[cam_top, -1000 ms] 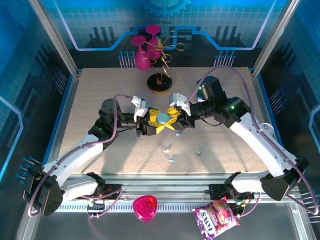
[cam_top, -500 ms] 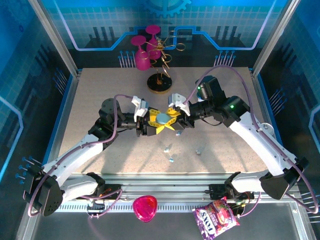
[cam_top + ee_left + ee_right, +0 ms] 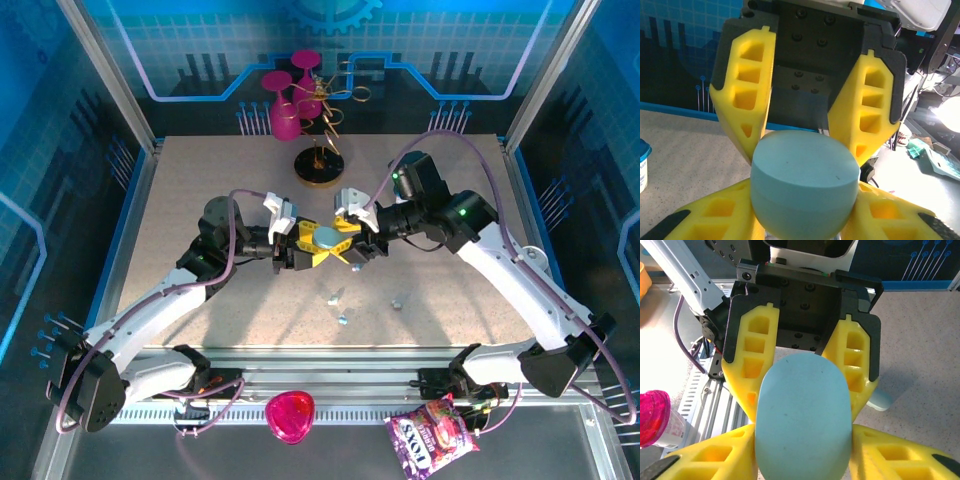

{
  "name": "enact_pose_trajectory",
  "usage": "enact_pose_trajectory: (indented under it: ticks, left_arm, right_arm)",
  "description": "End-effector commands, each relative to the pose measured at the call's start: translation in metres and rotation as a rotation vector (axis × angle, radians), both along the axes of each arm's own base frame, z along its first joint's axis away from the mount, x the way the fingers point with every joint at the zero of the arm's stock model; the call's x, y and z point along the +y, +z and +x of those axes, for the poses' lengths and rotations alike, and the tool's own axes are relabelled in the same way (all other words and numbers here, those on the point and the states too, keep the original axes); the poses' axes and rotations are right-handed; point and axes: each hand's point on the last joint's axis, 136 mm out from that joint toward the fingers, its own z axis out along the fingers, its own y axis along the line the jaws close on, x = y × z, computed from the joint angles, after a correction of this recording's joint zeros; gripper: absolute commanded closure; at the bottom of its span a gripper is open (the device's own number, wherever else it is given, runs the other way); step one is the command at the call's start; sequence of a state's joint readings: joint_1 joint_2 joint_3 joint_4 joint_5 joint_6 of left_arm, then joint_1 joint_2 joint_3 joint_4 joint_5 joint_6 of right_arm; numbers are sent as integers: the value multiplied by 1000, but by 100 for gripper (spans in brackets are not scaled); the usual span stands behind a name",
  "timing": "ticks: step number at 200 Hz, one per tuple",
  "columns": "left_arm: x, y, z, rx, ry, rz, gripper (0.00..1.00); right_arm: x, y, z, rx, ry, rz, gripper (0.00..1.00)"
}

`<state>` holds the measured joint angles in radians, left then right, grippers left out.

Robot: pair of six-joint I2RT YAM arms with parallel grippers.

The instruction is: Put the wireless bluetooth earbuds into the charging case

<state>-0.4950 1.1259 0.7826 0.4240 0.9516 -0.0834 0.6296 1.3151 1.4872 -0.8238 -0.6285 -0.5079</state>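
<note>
The charging case (image 3: 328, 236), a smooth light blue pebble with its lid down, hangs above the middle of the table between both grippers. My left gripper (image 3: 320, 243) reaches in from the left and is shut on it; in the left wrist view its yellow fingers (image 3: 715, 220) press both sides of the case (image 3: 805, 185). My right gripper (image 3: 339, 239) faces it from the right. In the right wrist view its fingers (image 3: 720, 455) lie along both sides of the case (image 3: 802, 420), but whether they press it is unclear. Three tiny pale earbuds (image 3: 333, 296) (image 3: 344, 319) (image 3: 397, 303) lie on the table nearer the front.
A pale blue rounded piece (image 3: 881, 400) lies on the table below the grippers. A gold wire stand on a black base (image 3: 320, 165) and pink goblets (image 3: 285, 105) stand at the back. A pink container (image 3: 290, 415) and a candy bag (image 3: 432, 437) sit beyond the front rail.
Both grippers have stayed around the case in mid-air. The left jaws have tightened on it. The right gripper has shifted very slightly.
</note>
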Motion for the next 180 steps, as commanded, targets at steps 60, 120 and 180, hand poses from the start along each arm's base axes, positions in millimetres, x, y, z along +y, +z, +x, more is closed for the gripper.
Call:
enact_pose_trajectory:
  ticks: [60,120,180]
  left_arm:
    - [2,12,-13,-94,-38,-7,74]
    - [2,8,-13,-106,-40,-1,74]
    - [2,4,-12,-105,-34,3,74]
  right_arm:
    - [-7,19,9,-42,-49,73,42]
    - [-15,25,20,-54,-99,111,39]
    - [-17,31,26,-65,-132,147,32]
